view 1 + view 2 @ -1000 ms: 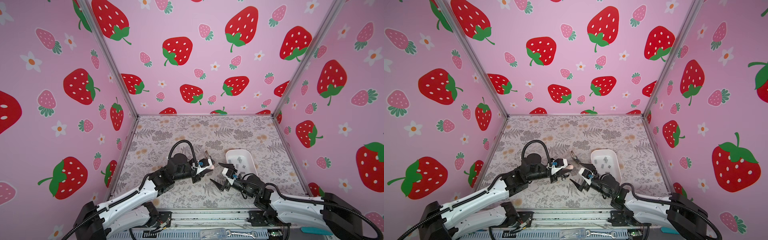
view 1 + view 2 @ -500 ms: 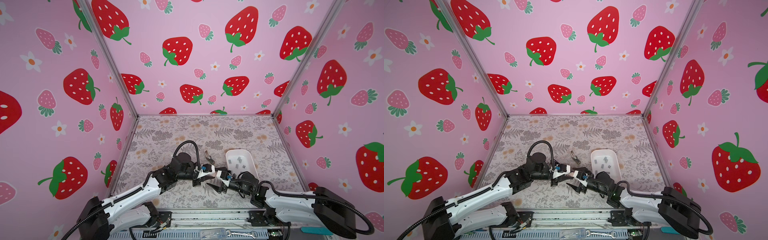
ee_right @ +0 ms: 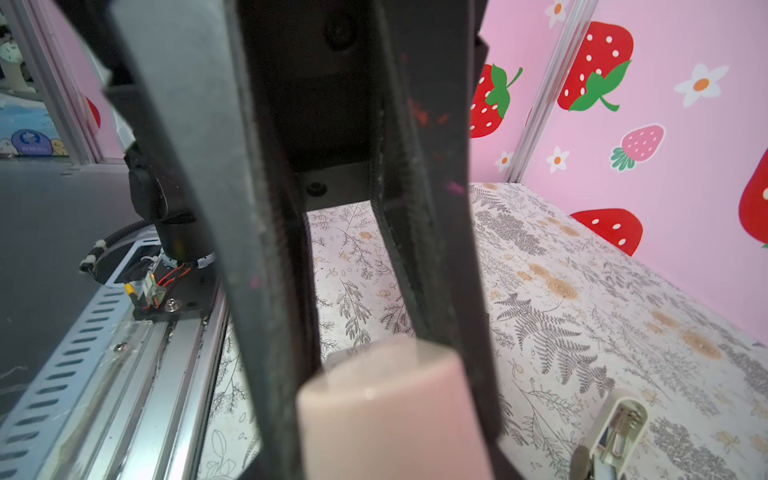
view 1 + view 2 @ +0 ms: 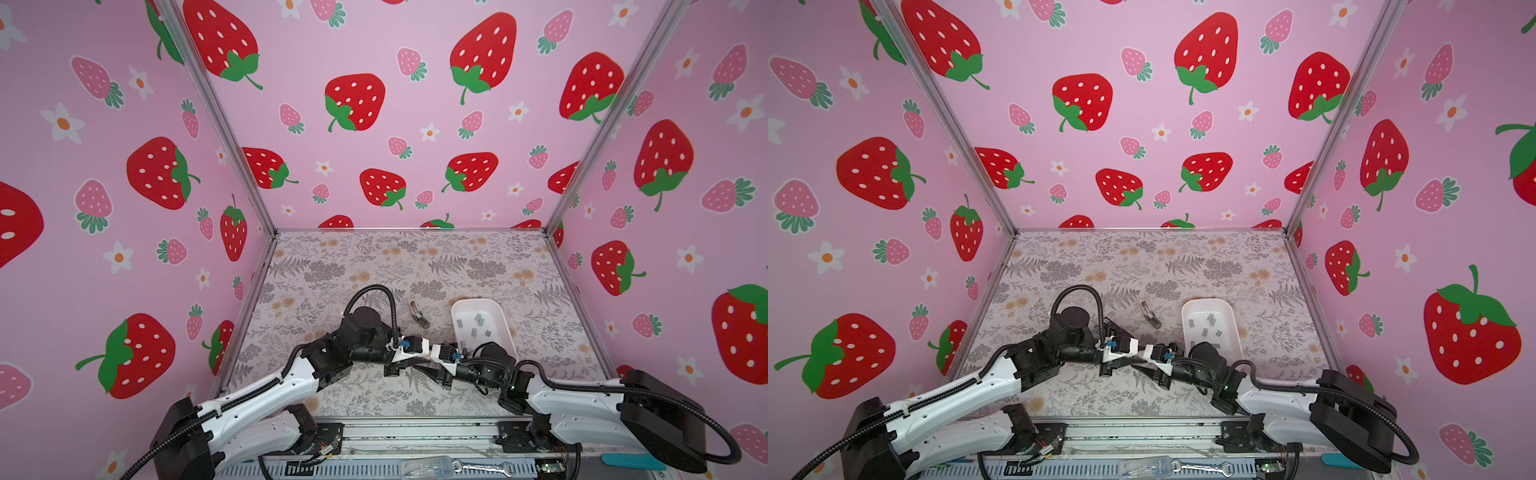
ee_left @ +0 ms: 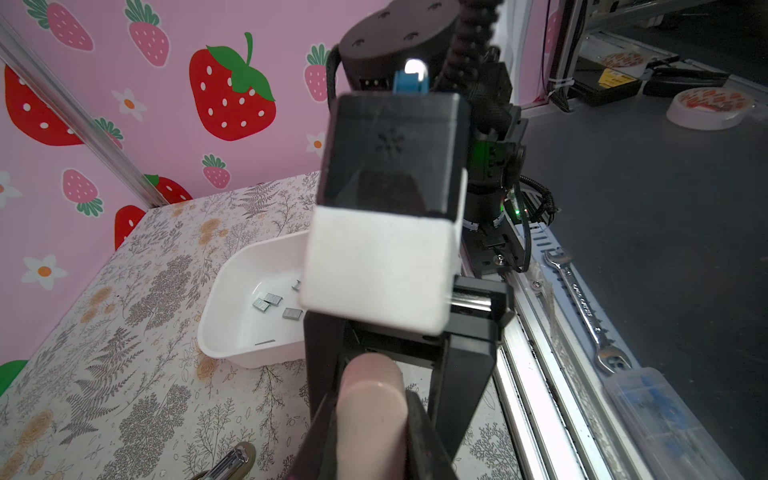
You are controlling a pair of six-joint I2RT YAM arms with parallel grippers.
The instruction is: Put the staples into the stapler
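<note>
Left wrist view: white tray [image 5: 232, 332] holds loose staples [image 5: 272, 300]; left jaws pinch a pink item [image 5: 370, 407], right jaws' state unclear.

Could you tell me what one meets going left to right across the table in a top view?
Looped black cable, small beige-and-silver stapler-like item, white plastic tray holding flat grey metal staple strips.

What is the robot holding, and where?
The left hand pinches a small pink thing by one end. The right hand straddles its other end; whether it grips is unclear.
</note>
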